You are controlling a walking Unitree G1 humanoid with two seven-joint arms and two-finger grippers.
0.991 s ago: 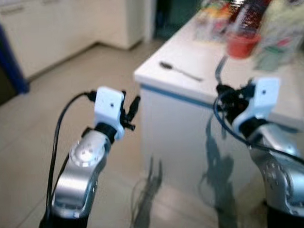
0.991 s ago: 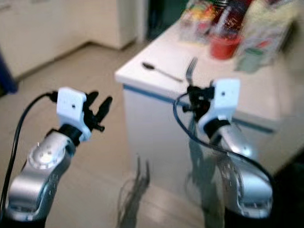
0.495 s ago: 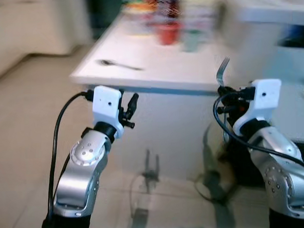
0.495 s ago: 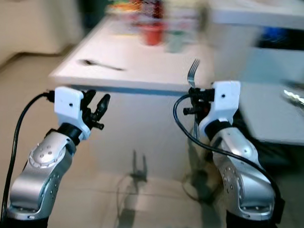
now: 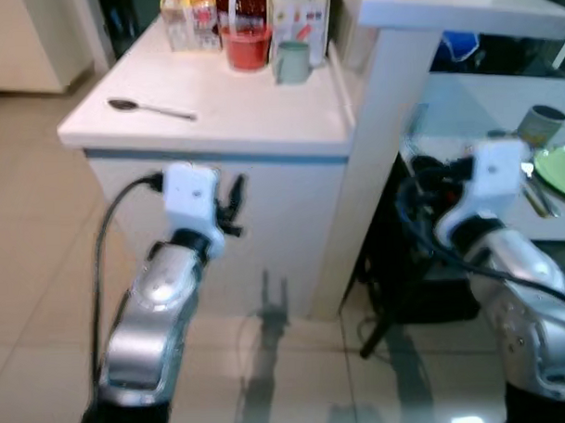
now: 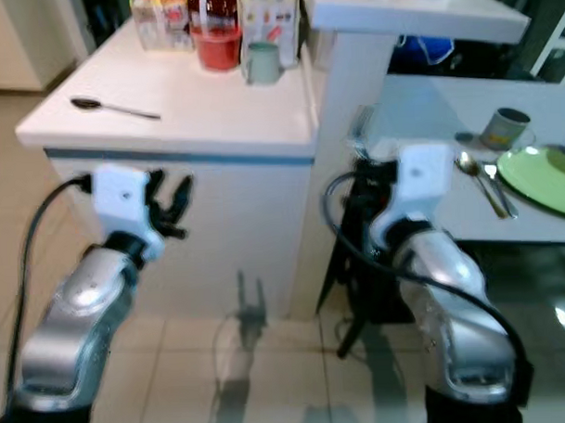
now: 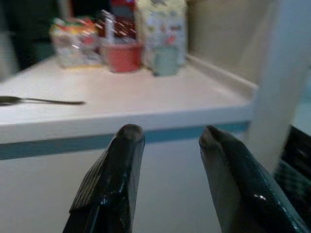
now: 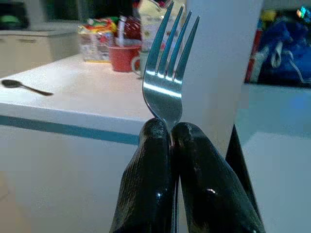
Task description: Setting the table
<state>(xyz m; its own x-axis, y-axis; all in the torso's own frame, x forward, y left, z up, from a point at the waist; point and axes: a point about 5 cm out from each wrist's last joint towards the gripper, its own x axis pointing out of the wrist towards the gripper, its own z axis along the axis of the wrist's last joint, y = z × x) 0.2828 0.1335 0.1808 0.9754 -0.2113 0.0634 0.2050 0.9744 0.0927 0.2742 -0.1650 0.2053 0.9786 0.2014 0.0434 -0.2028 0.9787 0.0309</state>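
My right gripper (image 8: pixel 170 141): fingers pressed together on the handle of a fork (image 8: pixel 167 77), which I hold upright with the tines pointing up. I carry it in the air in front of the white pillar, off the right corner of the counter and short of the table.
My left gripper (image 7: pixel 165 138): fingers parted with a narrow gap and nothing between them, held in the air in front of the counter's front edge, below its top.
Counter (image 5: pixel 251 120): white top with a blue strip under the front edge.
Spoon (image 5: pixel 149 108): lies flat near the counter's front left corner, well apart from everything else on it.
Red cup (image 5: pixel 247 50): stands toward the counter's back edge, just beside a pale green cup (image 5: pixel 293 61) on its right.
Packets and a carton (image 5: pixel 299 11): crowded along the counter's back edge behind the two cups; labels too blurred to read.
Table (image 6: pixel 418 114): pale top to the right of the pillar, lower than the counter.
Green plate (image 6: pixel 541 176): near the table's front edge.
Cutlery on the table (image 6: pixel 481 181): a spoon and another piece lie side by side just left of the green plate.
Mug (image 6: pixel 505 127): stands behind that cutlery, farther from the table's front edge.
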